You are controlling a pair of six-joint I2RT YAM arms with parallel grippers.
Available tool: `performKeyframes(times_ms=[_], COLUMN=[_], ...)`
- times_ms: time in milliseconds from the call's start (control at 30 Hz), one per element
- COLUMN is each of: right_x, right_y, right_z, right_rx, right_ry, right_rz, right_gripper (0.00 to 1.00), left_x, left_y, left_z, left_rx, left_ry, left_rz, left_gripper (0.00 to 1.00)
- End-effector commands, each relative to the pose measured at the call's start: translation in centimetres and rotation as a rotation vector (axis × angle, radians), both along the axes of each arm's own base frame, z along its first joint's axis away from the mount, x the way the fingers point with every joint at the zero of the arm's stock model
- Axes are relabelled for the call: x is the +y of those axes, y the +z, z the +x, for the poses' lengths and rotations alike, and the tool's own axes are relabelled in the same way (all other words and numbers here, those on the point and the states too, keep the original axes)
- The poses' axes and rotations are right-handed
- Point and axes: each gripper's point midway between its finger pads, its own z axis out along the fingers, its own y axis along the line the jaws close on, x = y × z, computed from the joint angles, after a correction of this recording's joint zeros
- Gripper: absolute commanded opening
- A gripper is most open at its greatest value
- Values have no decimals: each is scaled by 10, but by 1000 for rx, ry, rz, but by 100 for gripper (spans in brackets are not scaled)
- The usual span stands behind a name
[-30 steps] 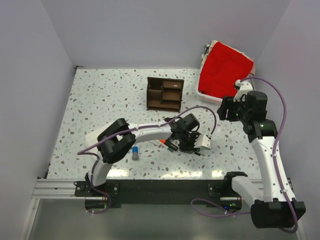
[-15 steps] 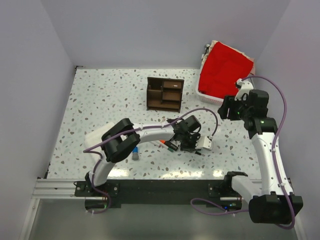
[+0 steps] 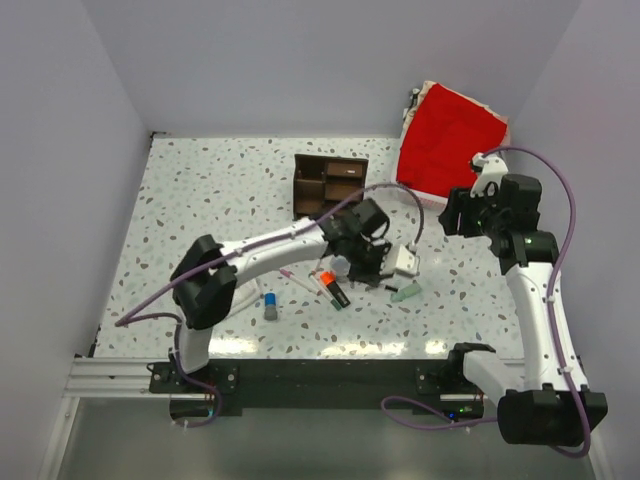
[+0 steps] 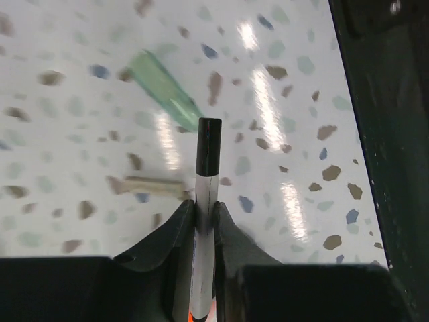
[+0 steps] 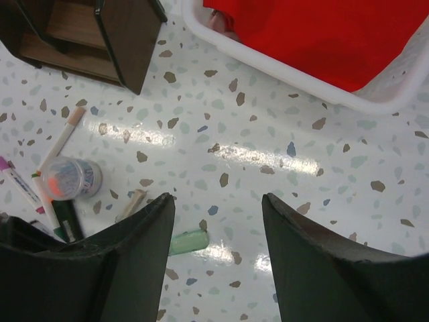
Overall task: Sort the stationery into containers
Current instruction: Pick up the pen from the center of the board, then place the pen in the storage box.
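We see the left gripper [image 4: 204,213] clamped on a black-capped pen [image 4: 208,157] over the speckled table [image 4: 301,134], near a mint-green piece [image 4: 164,87]. The right gripper [image 5: 218,225] hangs open beside the white basket [image 5: 281,74]. The highlighter [image 3: 335,290] and pot [image 5: 72,176] lie loose in front of the wooden organizer [image 3: 328,187].

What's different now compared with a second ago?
The left arm's jaws shut on a thin white pen with a black tip, and the arm carried it toward the dark brown wooden organizer box. The white basket with red cloth, organizer and blue-capped grey stick stayed put.
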Motion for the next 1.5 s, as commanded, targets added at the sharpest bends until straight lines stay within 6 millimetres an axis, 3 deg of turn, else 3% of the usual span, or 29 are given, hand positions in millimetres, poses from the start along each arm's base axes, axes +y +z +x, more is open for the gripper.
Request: performKeyframes(times_ms=[0,67,100,167,200,267,300,367,400,467,500,567,600,767,1067,1333,1467], right_x=[-3,-3,-2,-2,-2,2,3,4,2,1,-1,-2,-5,-15,-21,-21,-22], right_y=[11,9,10,13,13,18,19,20,20,19,20,18,18,16,-1,-3,-7], right_z=[8,15,18,26,29,33,34,36,37,39,40,41,42,40,46,60,61], right_rx=[-17,-12,-10,-18,-17,-23,-26,-16,-15,-13,-17,-14,-15,11,64,73,77], right_ry=[-9,-17,-20,-21,-19,0,10,20,21,21,16,18,16,-2,-1,9,10], right_rz=[-5,7,17,18,21,32,31,28,23,12,2,-8,-21,-50,-52,-55,-58], right_gripper=[58,58,57,57,57,57,57,56,56,56,56,56,56,56,56,56,56], left_x=[6,9,17,29,48,67,87,97,100,106,113,126,129,145,147,145,141], left_y=[162,185,202,221,238,250,263,266,274,279,276,277,263,223,177,145,118], left_z=[55,72,103,126,156,179,197,224,250,273,294,315,326,344,333,331,329], left_rx=[-67,-31,-98,-61,-175,-164,-288,-281,-301,-240,-244,-268,-260,-211,-152,-128,-108], left_ry=[55,122,174,282,311,418,411,456,453,487,510,555,575,640,656,667,677], left_rz=[-368,-478,-594,-733,-883,-1012,-1148,-1184,-1205,-1232,-1240,-1254,-1243,-1217,-1188,-1155,-1119], left_gripper=[0,0,0,0,0,0,0,0,0,0,0,0,0,0,0,0,0])
